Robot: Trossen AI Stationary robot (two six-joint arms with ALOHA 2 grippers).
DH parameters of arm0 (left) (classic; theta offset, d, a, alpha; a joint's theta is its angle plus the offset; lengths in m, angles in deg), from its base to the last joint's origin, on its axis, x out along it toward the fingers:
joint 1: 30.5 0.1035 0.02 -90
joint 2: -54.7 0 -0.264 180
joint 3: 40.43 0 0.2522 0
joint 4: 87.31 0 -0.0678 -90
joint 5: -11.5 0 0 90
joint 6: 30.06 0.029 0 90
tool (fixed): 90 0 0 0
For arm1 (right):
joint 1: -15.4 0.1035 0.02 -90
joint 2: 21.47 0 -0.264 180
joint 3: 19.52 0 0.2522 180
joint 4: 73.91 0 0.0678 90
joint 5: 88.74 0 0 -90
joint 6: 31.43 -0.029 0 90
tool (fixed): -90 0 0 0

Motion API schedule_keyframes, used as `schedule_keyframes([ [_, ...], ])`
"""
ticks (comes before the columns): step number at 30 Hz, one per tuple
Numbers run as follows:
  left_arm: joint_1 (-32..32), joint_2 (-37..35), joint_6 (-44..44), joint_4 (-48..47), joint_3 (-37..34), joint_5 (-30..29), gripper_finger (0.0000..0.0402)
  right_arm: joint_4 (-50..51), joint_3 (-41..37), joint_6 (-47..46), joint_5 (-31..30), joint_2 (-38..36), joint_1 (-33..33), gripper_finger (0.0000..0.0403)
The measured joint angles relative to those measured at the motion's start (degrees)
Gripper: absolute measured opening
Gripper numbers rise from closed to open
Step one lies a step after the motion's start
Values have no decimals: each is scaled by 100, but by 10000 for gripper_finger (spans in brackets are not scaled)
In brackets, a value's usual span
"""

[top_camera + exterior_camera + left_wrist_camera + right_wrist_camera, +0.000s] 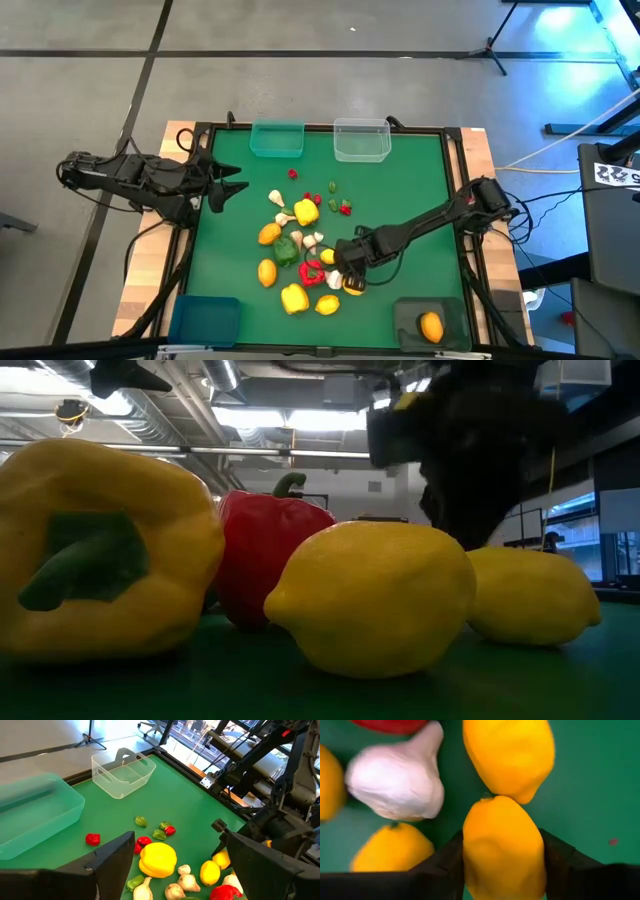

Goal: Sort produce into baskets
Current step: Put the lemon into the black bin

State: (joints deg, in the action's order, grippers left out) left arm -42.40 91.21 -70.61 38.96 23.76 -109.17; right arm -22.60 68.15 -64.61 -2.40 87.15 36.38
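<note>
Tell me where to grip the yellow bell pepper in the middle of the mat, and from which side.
Judged from above: take the yellow bell pepper across its broad body, dropping straight down. Garlic bulbs crowd one side, so set the fingers on the freer flanks. The left gripper waits open nearby.

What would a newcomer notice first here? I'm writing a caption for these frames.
The heap of small toy produce at the middle of the green mat. The right gripper is down among it, fingers on either side of a yellow lemon. One orange citrus lies in the dark grey bin.

Two dark jointed arms, black cables trailing – blunt black pincer [502, 865] fingers
</note>
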Motion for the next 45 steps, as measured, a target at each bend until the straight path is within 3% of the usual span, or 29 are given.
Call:
schedule_keyframes([
  [4, 0, 2, 0, 2, 0, 0, 308, -1, 2, -262, -31, -316, 4, 187],
  [10, 0, 2, -2, 2, 0, -1, 308, 180, 7, -743, -76, -881, 93, 180],
  [16, 0, 2, -32, 3, 0, -2, 308, 731, 9, -1525, -99, -1510, 655, 187],
  [24, 0, 2, -149, -9, 0, -2, 308, 1505, 11, -3758, -613, -2096, 1998, 189],
  [34, 0, 2, -172, -11, 0, -2, 308, 1725, 9, -6983, -918, -2103, 3829, 190],
  [41, 0, 2, -173, -13, 0, -42, 308, 2330, -5, -9020, -592, -2023, 4816, 191],
  [45, 2, 2, -237, -13, 0, -59, 308, 2444, -9, -9550, -427, -1943, 5005, 191],
])
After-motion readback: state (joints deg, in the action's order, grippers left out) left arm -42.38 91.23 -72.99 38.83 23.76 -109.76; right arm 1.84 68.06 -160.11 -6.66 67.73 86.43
